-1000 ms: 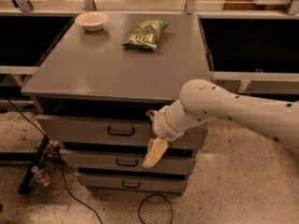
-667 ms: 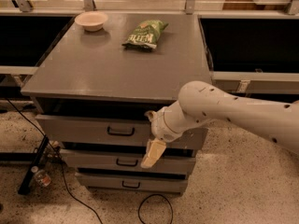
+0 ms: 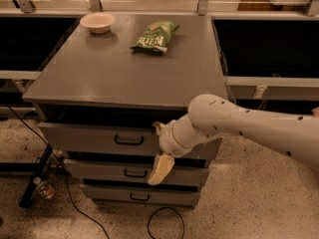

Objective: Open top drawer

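Camera view: you're looking down at the front of the grey cabinet, with your arm reaching in from the right.
Gripper: your gripper is right up against the cabinet front, at the right part of the top drawer, wrist pointing left.
Fingers: spread wide, one above the other. The upper finger sits at the top edge of the drawer front. The lower finger hangs down and slants a little left.
Contact: you can't tell from here whether the upper finger touches the drawer edge or just sits before it.
Top drawer: the top drawer runs out to the left of your fingers, and its right end shows below the forearm. A dark gap shows between its top edge and the cabinet top.
Bar handle: the black bar handle lies just left of the fingers, level with the space between them and apart from both.
Middle drawer: the middle drawer is directly behind the lower finger, which crosses its front. Its small handle is just left of that fingertip.
Bottom drawer: the bottom drawer is below the lower fingertip, near it.
Cabinet top: a pale bowl and a green snack bag sit well above and behind the fingers, the bowl off to the left and the bag almost straight up from them.
Floor: a black cable loops below the fingers. A small bottle lies well off to their left.
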`<state>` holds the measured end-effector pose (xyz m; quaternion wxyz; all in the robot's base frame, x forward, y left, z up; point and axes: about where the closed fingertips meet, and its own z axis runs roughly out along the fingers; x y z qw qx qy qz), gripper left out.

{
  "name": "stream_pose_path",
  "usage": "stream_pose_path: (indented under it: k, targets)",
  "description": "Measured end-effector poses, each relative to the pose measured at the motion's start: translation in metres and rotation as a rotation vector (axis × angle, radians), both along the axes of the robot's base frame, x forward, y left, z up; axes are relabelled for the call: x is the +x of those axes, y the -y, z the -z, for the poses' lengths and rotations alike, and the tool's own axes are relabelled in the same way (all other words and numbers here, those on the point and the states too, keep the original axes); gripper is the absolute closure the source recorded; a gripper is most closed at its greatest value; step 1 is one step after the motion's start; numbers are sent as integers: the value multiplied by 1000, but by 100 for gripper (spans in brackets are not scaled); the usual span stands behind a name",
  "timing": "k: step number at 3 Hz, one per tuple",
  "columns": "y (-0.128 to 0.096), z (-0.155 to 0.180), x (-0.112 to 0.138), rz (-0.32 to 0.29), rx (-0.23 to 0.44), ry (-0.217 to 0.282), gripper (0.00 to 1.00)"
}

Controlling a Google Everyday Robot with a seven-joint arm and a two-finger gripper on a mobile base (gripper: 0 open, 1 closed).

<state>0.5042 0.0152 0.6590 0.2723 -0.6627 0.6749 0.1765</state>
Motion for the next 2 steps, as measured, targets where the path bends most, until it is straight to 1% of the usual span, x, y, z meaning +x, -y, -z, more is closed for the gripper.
stream_pose_path:
  k: [1, 2]
  targets:
    - [-4, 5, -7, -27, 4, -7, 0]
    - [-2, 7, -19, -57, 18, -17, 0]
